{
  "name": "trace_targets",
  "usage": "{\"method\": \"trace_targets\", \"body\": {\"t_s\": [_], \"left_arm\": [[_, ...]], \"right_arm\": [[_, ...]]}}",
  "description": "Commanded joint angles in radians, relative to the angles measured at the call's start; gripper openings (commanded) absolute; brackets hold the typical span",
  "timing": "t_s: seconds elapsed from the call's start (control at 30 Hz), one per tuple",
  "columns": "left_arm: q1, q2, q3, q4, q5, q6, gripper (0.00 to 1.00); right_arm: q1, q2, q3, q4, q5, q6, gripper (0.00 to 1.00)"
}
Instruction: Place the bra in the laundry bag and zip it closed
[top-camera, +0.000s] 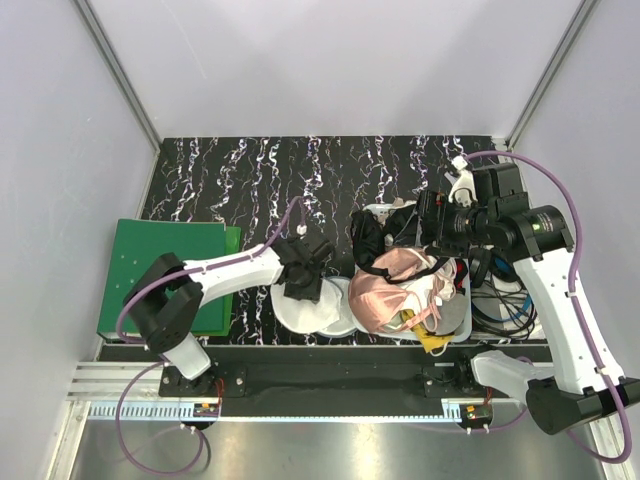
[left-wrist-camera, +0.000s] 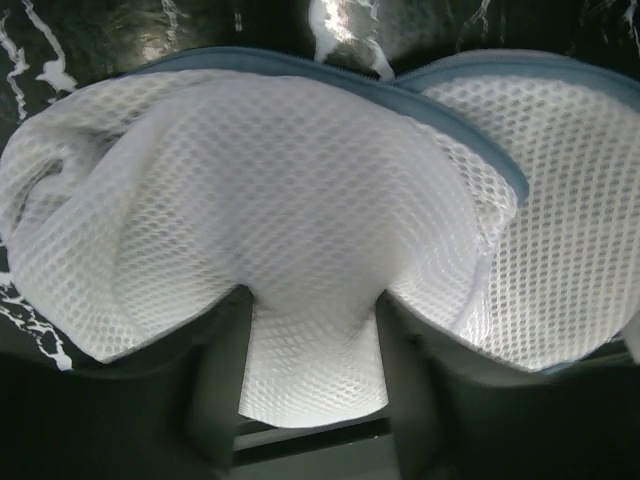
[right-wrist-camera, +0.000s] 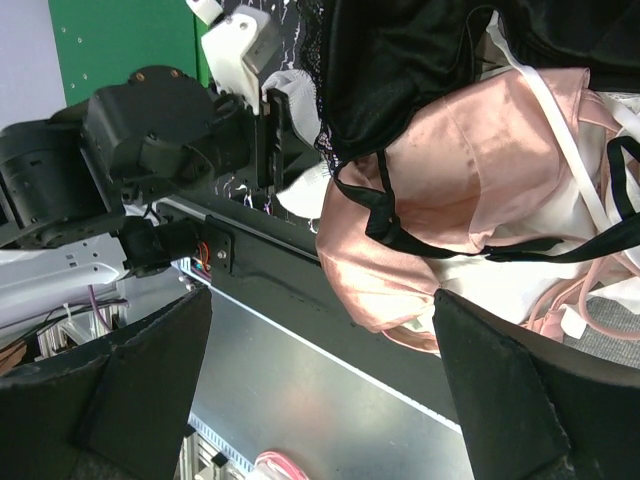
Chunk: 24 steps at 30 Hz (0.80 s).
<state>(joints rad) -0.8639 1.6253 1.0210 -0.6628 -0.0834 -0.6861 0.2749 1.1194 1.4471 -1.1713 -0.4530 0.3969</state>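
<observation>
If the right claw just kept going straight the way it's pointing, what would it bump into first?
Most likely the shiny pink garment, where the bra's black straps cross it. The open right claw aims at that heap, though depth is hard to judge.

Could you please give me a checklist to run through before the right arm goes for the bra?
1. Grip: left tool pinches the laundry bag mesh: ok.
2. Opening: bag mouth wide enough: cannot tell.
3. Readiness: right tool open and empty: ok.
4. Target: bra in view below the right tool: ok.
5. Separation: bra clear of the pink garment: not ok, black straps lie across it.
</observation>
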Motion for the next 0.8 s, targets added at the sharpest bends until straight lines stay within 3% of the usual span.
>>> {"method": "trace_targets", "body": {"t_s": [0.0, 0.03, 0.07, 0.1, 0.27, 0.5, 0.77], "left_arm": [[0.046, -0.028, 0.024, 0.002, -0.018, 0.023, 0.30], [0.055, -0.063, 0.018, -0.001, -0.013, 0.029, 0.25], [0.075, -0.080, 0.016, -0.004, -0.010, 0.046, 0.07], [0.084, -0.103, 0.017, -0.021, -0.007, 0.052, 0.00], [0.147, -0.271, 0.053, -0.060, 0.042, 0.080, 0.00], [0.293, -0.484, 0.073, -0.066, 0.337, 0.100, 0.00], [0.433, -0.582, 0.102, -0.018, 0.597, 0.119, 0.00]], "right_arm": [[0.023, -0.012, 0.016, 0.013, 0.025, -0.006, 1.00], [0.027, -0.013, 0.016, 0.013, 0.027, -0.003, 1.00], [0.033, -0.009, 0.016, 0.013, 0.027, -0.003, 1.00], [0.043, -0.006, 0.016, 0.015, 0.030, -0.004, 1.00], [0.092, 0.025, 0.045, 0.032, 0.042, -0.001, 1.00], [0.188, 0.077, 0.058, 0.123, 0.037, 0.013, 1.00], [0.374, 0.198, 0.099, 0.286, -0.013, 0.023, 1.00]]}}
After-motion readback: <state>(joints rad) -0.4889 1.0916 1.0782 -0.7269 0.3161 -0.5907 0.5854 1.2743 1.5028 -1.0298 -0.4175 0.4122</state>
